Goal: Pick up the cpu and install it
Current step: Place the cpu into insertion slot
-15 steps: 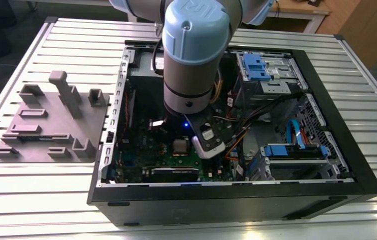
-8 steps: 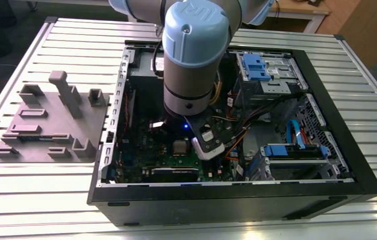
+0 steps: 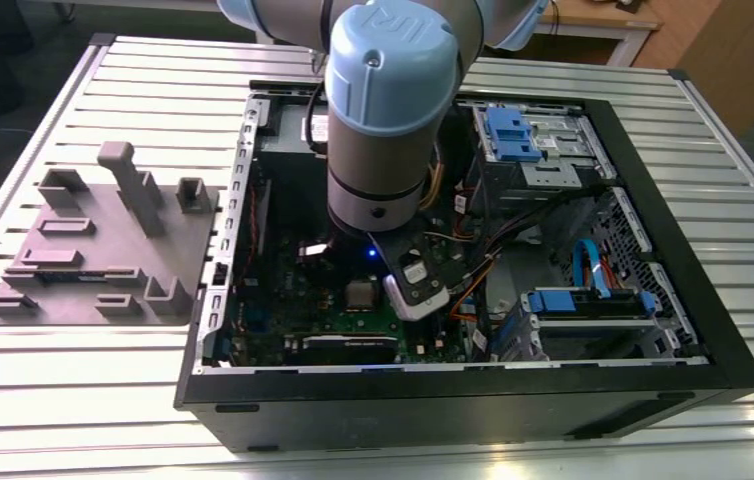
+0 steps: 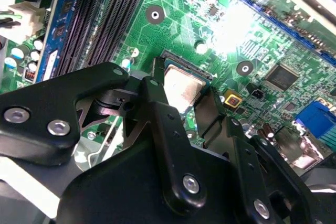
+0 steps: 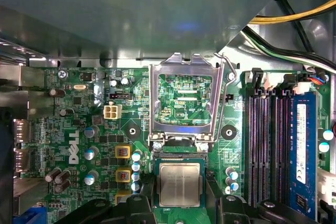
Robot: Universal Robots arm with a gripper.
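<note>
Item: gripper (image 4: 182,94), black, two fingers (image 4: 157,108); we record the jaws drawn in to the width of the cpu (image 4: 184,85), one against each opposite edge, clasping it. The cpu (image 5: 179,183), silvery top up, lies flat at the socket on the green board (image 5: 89,129); whether it is fully seated we cannot tell. Just beside it we list the metal retention frame (image 5: 181,72), hinged open with its lever raised, and past that black memory slots (image 5: 262,145) next to a blue one (image 5: 302,150). In the exterior view we note the arm (image 3: 391,110) reaching down into the open computer case (image 3: 697,330), entering around 10 o'clock from the case's middle; blue drive brackets sit at 1 o'clock (image 3: 517,135) and 4 o'clock (image 3: 591,300). A grey fixture tray (image 3: 97,250) rests at 9 o'clock of the case on the slatted table (image 3: 57,400)
</note>
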